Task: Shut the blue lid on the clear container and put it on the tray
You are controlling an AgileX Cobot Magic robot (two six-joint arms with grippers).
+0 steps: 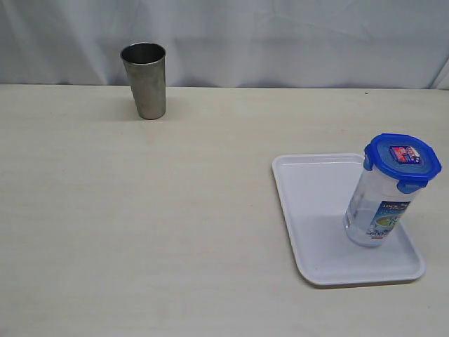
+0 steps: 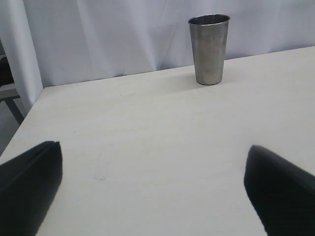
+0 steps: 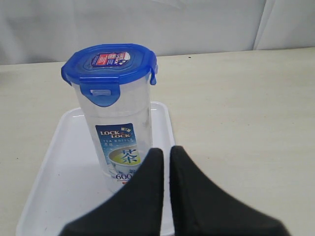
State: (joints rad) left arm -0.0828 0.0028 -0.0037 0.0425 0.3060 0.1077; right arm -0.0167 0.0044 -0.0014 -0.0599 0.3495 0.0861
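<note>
The clear container (image 1: pixel 377 210) stands upright on the white tray (image 1: pixel 316 210) at the right, with the blue lid (image 1: pixel 403 158) sitting on its top. The right wrist view shows the same container (image 3: pixel 118 132), lid (image 3: pixel 109 64) and tray (image 3: pixel 59 167) from close by. My right gripper (image 3: pixel 166 152) is shut with nothing between its black fingers, and it hangs apart from the container, on the near side of it. My left gripper (image 2: pixel 152 162) is open over bare table, its fingers (image 2: pixel 29 182) spread wide. Neither arm shows in the exterior view.
A grey steel cup (image 1: pixel 144 79) stands upright at the back left of the pale wooden table (image 1: pixel 140 210), also seen as the cup (image 2: pixel 208 48) in the left wrist view. White curtain hangs behind the table.
</note>
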